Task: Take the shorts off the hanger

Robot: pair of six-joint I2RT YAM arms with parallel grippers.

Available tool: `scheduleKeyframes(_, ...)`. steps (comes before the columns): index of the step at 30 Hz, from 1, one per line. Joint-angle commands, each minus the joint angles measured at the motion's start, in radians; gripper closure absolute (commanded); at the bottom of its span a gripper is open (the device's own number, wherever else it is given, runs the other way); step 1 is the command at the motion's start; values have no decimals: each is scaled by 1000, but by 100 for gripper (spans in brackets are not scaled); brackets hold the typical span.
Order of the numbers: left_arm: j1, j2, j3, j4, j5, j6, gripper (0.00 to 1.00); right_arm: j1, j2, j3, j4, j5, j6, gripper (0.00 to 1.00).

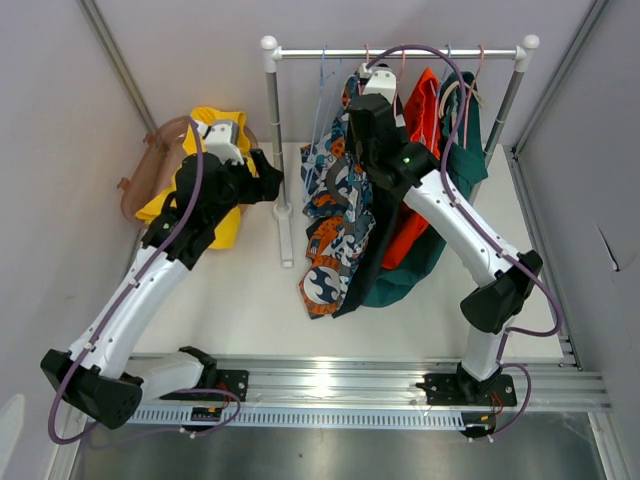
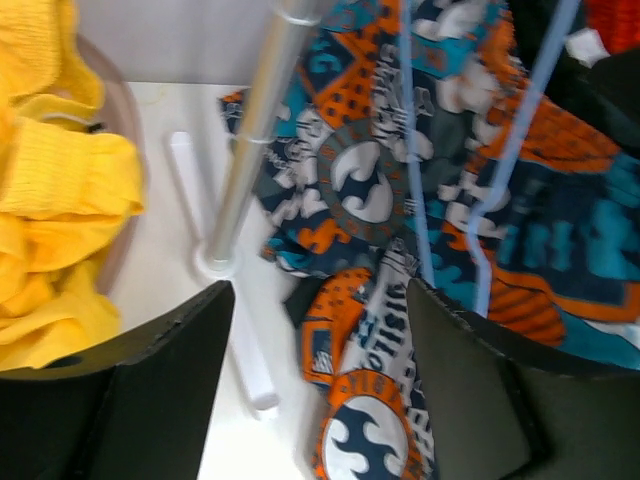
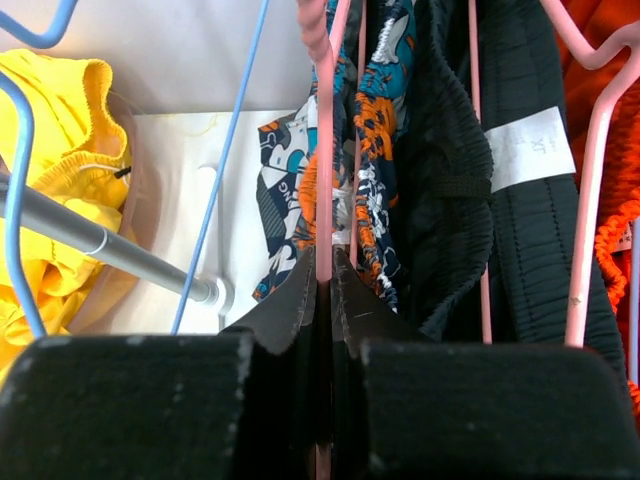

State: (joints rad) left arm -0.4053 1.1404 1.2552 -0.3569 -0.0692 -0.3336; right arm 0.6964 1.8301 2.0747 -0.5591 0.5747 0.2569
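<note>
The patterned blue-orange-white shorts [image 1: 335, 220] hang from the rack rail [image 1: 400, 52], with the dark shorts [image 1: 375, 245], orange-red shorts [image 1: 418, 190] and teal shorts [image 1: 445, 235] to their right. The yellow shorts [image 1: 205, 190] lie in a basket at the left. My right gripper [image 1: 375, 85] is up at the rail, shut on a pink hanger [image 3: 323, 150] beside the patterned shorts [image 3: 375, 130] and dark shorts [image 3: 450, 150]. My left gripper [image 1: 268, 180] is open and empty. It faces the patterned shorts [image 2: 400, 200] from the left, near the rack post.
A translucent pink basket [image 1: 145, 165] holds the yellow shorts [image 2: 60, 200]. The rack's left post [image 1: 275, 130] and white foot [image 1: 286, 240] stand between my left gripper and the clothes. Blue wire hangers [image 1: 322, 90] hang at the rail's left. Walls close in on both sides.
</note>
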Motion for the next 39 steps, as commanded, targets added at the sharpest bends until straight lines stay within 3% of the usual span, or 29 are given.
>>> scheduleKeyframes(1,-84,-44,36,47,20,47,18,11,-46,76,71,13,-14,100)
scheduleKeyframes(3,-142,-53,52,44,26,65,6,17,-63,96,74,24,-25,100)
scheduleKeyframes(5,-182,-59,61,44,35,73,1,23,-68,136,71,31,-36,100)
scheduleKeyframes(20,-549,-99,-69,174,19,90,1,86,-110,179,45,117,-50,100)
scheduleKeyframes(30,-641,-30,-108,230,-81,107,1,115,-140,179,18,139,-39,100)
scheduleKeyframes(33,-649,1,-117,248,-133,113,6,133,-163,179,-1,145,-28,100)
scheduleKeyframes(39,-656,59,-115,272,-208,117,35,169,-210,176,-62,163,25,100)
